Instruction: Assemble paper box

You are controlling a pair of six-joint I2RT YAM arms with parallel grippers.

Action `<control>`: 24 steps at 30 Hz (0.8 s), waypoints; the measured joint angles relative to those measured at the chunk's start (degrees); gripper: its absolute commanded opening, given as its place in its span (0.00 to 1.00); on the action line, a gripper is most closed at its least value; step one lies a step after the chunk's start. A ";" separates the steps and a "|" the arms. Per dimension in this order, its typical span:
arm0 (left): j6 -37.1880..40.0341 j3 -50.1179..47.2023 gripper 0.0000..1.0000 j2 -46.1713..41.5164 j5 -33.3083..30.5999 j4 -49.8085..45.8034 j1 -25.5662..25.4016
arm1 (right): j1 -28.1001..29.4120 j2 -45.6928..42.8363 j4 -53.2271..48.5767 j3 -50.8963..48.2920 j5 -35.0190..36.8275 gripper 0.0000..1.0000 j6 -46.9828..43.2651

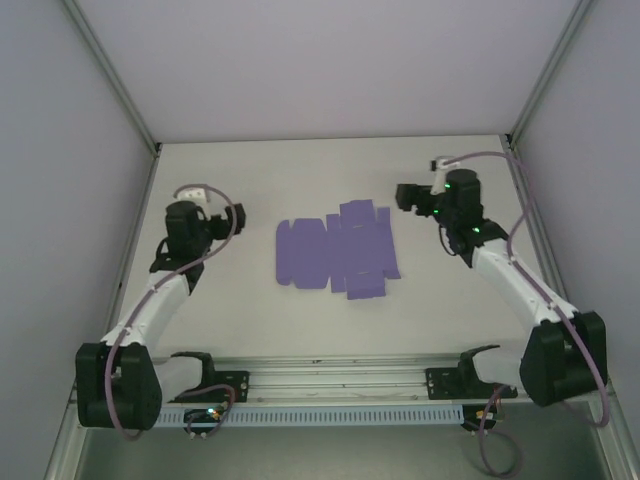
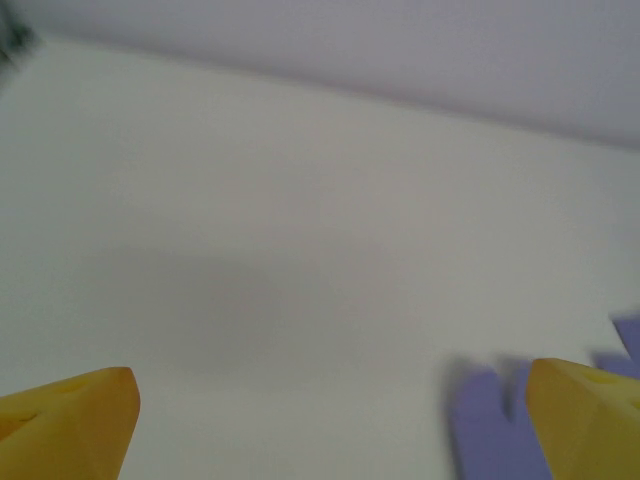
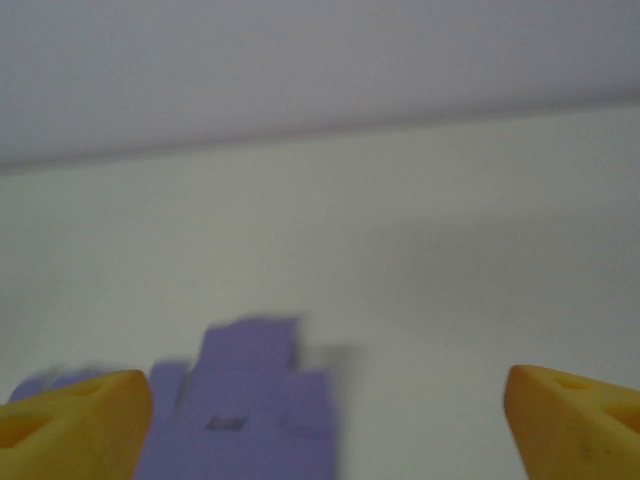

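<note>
From above we see the box (image 1: 335, 255) lying flat mid-way across the table (image 1: 250, 170). Our wrist views show the left gripper (image 2: 330, 425) and right gripper (image 3: 330, 420) spread wide.

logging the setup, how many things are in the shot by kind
purple card sheet: 1
grippers: 2 (left gripper, right gripper)
total: 3

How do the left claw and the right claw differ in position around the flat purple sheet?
The left claw is left of the flat paper box; the right claw is right of it. The left claw's camera sees the paper box at lower right; the right claw's camera sees it at lower left. Both are open and empty.
</note>
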 measured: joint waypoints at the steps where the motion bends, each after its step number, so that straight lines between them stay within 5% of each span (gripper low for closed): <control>1: -1.49 -0.02 1.00 0.76 0.59 -2.29 -1.92 | 2.12 2.45 -2.49 1.40 -1.42 0.80 0.90; 5: -5.27 0.09 1.00 5.11 2.47 -7.08 -6.19 | 7.23 13.27 -7.78 3.78 -6.93 0.70 4.98; 12: -9.75 0.26 1.00 13.70 9.07 -6.86 -7.08 | 6.54 29.64 -12.57 7.50 -9.77 0.62 9.22; 24: -16.98 0.96 0.96 26.25 23.82 8.46 -8.55 | 4.66 30.84 -8.52 6.45 -12.11 0.62 12.04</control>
